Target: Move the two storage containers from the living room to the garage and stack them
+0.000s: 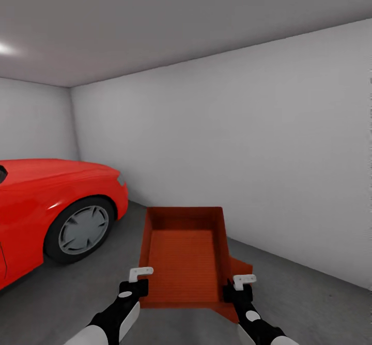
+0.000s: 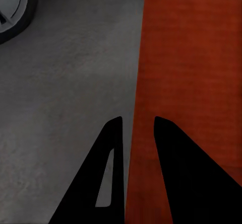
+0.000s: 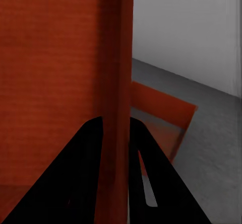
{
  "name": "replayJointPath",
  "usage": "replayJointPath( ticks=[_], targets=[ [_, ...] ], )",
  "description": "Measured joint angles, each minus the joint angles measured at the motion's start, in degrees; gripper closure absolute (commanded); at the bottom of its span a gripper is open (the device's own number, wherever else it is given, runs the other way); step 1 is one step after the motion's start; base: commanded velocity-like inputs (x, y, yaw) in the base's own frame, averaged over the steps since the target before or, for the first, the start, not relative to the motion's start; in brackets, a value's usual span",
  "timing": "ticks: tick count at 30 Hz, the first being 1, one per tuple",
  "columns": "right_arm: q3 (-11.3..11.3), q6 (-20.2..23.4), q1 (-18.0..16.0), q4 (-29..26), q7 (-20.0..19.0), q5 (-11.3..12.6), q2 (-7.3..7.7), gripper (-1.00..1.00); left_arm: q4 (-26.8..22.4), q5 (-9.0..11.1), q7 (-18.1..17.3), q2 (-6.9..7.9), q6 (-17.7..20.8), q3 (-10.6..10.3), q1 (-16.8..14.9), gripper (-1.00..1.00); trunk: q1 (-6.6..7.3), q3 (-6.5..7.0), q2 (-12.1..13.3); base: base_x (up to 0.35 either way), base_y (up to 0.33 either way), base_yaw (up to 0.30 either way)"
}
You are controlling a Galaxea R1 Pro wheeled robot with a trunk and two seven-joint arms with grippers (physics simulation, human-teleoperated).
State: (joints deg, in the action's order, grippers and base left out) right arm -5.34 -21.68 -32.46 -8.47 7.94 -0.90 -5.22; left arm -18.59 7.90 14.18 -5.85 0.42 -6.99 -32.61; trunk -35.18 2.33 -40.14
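The upper container (image 1: 183,254) is being held in the air by both arms — the left gripper (image 1: 137,281) is pinching its left wall and the right gripper (image 1: 238,289) its right wall. The lower container (image 1: 238,271) is already lying on the garage floor (image 1: 315,303) just under it, offset to the right, so I judge only the stacking is remaining. The red car (image 1: 51,205) is standing at the left and the white wall (image 1: 258,154) at the right — neither is blocking.

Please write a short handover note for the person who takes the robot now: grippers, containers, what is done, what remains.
Left gripper: shut on the left wall of the carried container.
Right gripper: shut on its right wall.
Second container: partly visible below the carried one, on the garage floor, near the white wall; red car to the left.
Done: both containers are in the garage.
Left: lower the carried one onto the second, squarely, then release.
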Motion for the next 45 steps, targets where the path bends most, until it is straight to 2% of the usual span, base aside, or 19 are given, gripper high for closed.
replayJointPath(
  ticks=[45],
  targets=[
    [0.0,0.0,0.0,0.0,0.0,0.0,-0.01,1.00,0.0,0.1,0.0,0.02,0.0,-0.1,0.0,1.00,0.00,0.00,0.0,0.319,0.174,-0.283]
  ],
)
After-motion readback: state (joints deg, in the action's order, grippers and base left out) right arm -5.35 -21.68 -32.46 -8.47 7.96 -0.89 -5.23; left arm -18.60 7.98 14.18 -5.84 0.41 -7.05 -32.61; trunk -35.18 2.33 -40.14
